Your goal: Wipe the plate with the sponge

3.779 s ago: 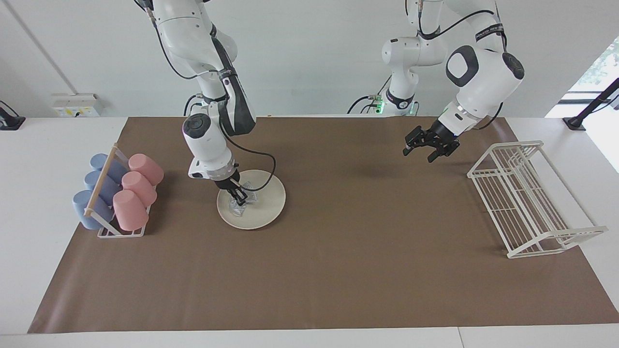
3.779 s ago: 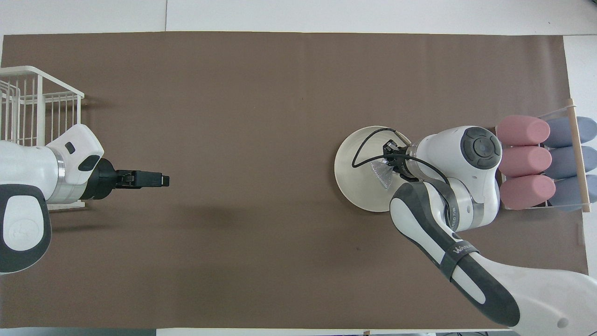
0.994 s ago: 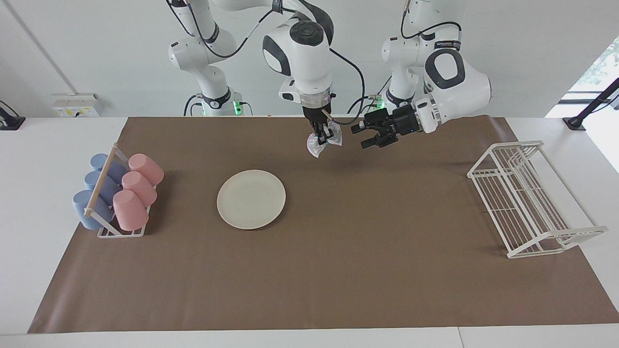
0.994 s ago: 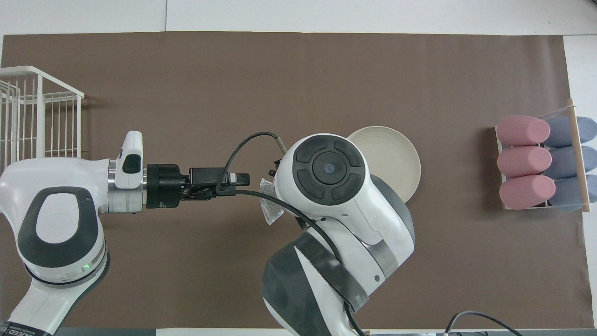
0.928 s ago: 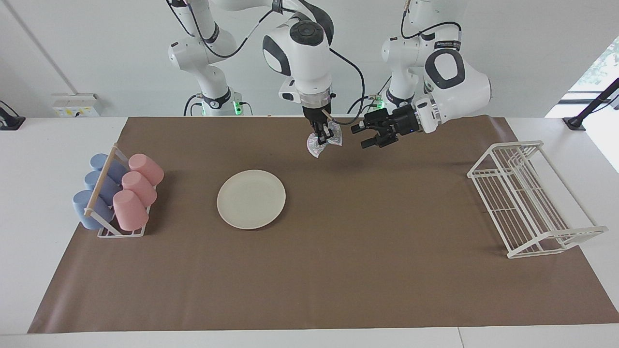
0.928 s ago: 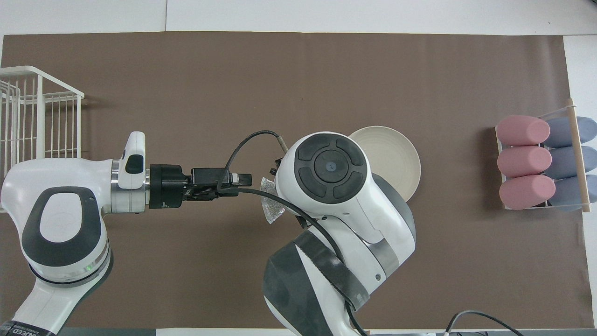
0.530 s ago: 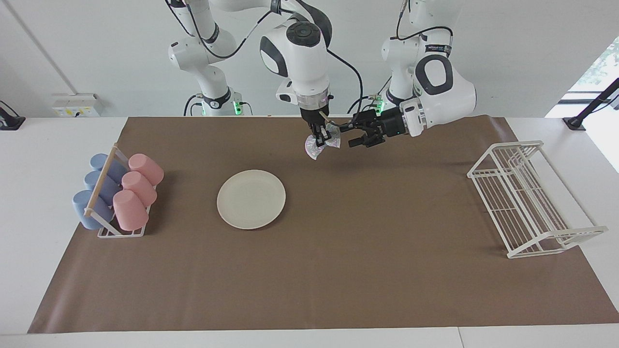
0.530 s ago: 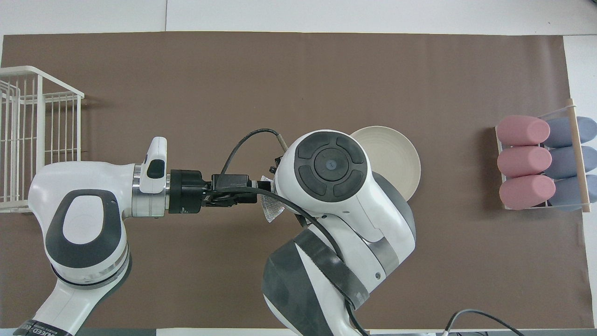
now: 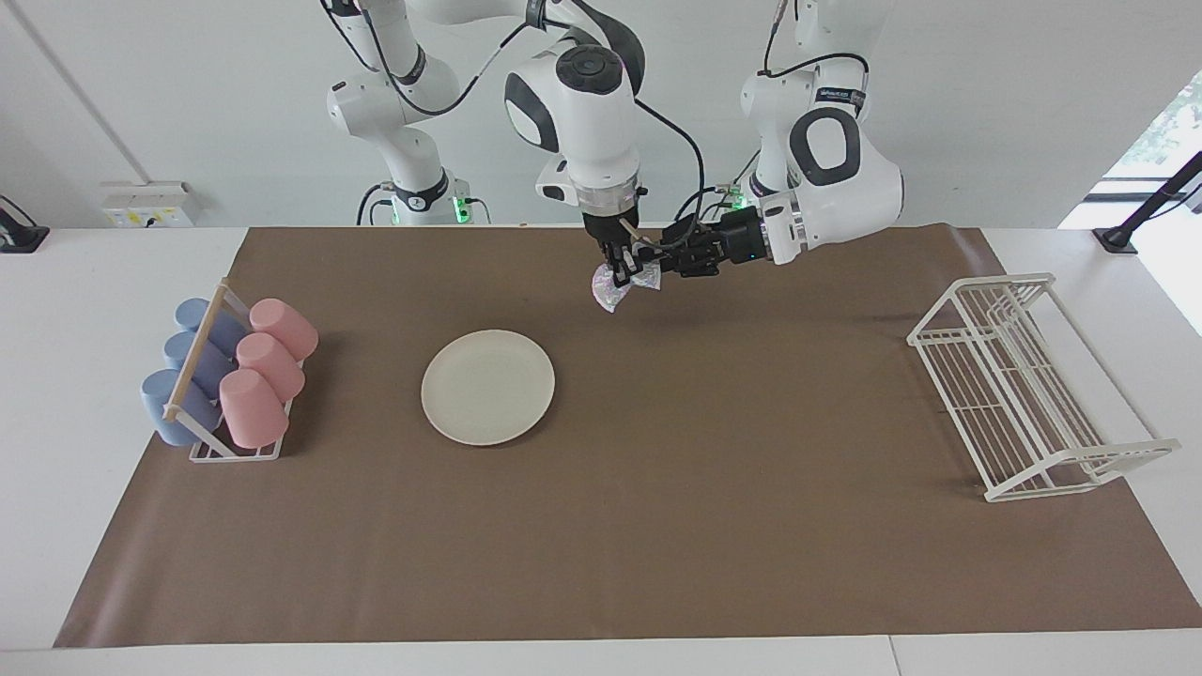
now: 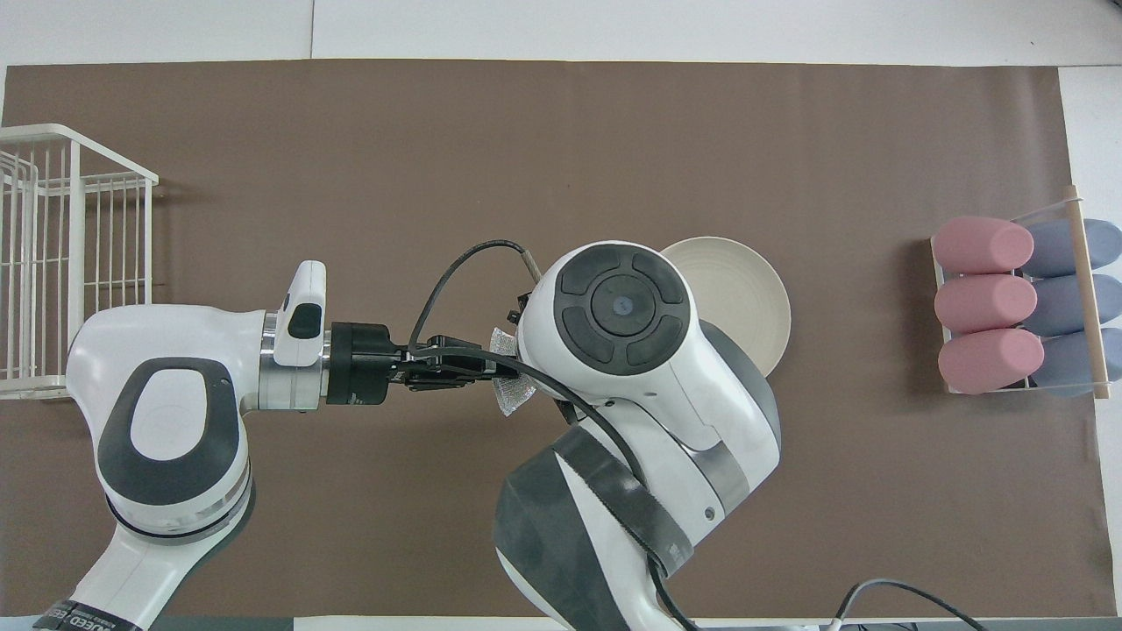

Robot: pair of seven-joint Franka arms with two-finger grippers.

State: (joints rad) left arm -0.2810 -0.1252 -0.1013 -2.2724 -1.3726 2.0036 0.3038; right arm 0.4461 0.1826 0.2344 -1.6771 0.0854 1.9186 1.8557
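We see right claw (image 9: 620,274) pinching sponge (image 9: 612,290) in the air over the bench (image 9: 657,526) | left claw (image 9: 663,262) at sponge, grip unreadable to us | plate (image 9: 487,387) flat on bench, well apart from sponge

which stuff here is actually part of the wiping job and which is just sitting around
Part of the job:
- sponge, held up over the mat by the right tool
- plate, bare on the mat
- left tool, right at the sponge

Just sitting around:
- pink cups and blue cups in their holder, toward the right arm's end
- white wire rack, toward the left arm's end
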